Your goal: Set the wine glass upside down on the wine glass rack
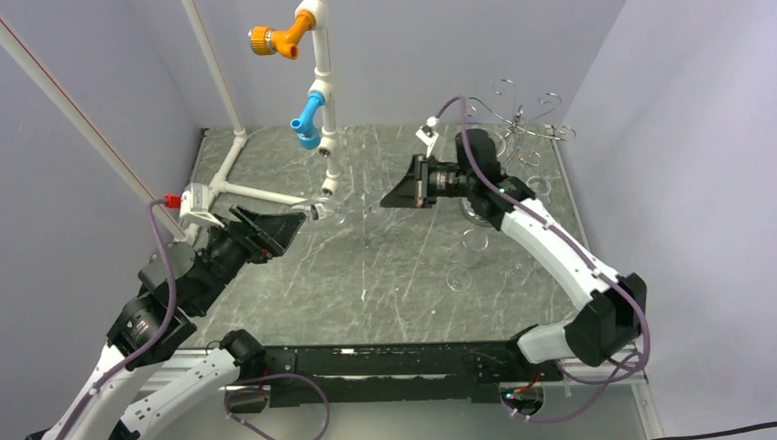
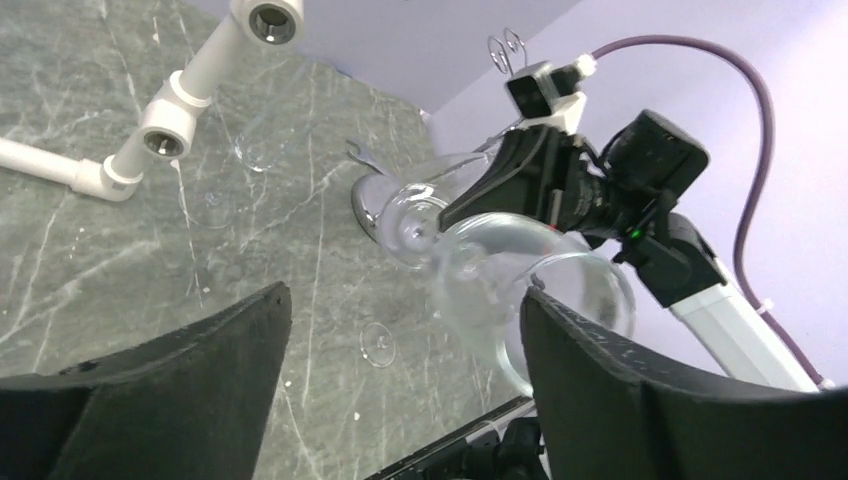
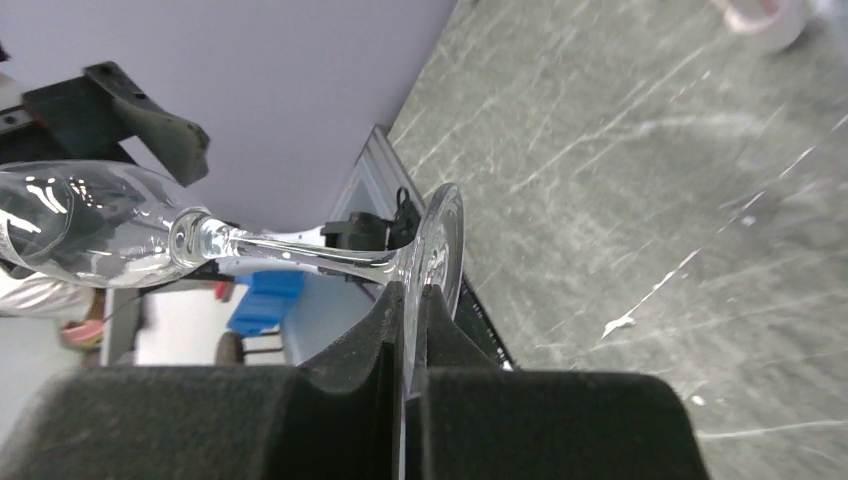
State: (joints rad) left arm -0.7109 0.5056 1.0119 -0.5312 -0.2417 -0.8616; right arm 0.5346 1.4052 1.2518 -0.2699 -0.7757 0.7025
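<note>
Fingers (image 2: 200, 380) of my left hand (image 2: 402, 298) wide apart, holding nothing, low over tabletop (image 1: 302, 302). White pipe frame (image 1: 322, 82) just behind. Wine glass (image 3: 200, 240) sideways in air, bowl toward left hand, foot clamped in my right hand (image 3: 412, 295). Loose glasses (image 1: 458, 278) near right arm. Wine glass rack (image 1: 522, 119) back right, my right arm in front.

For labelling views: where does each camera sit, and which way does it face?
Top external: above and behind, looking down on the table; left arm, right arm show.
Left wrist: past the open left gripper, at the wine glass.
Right wrist: along the shut right gripper, at the glass's foot.
Shared: both wrists see the glass.
</note>
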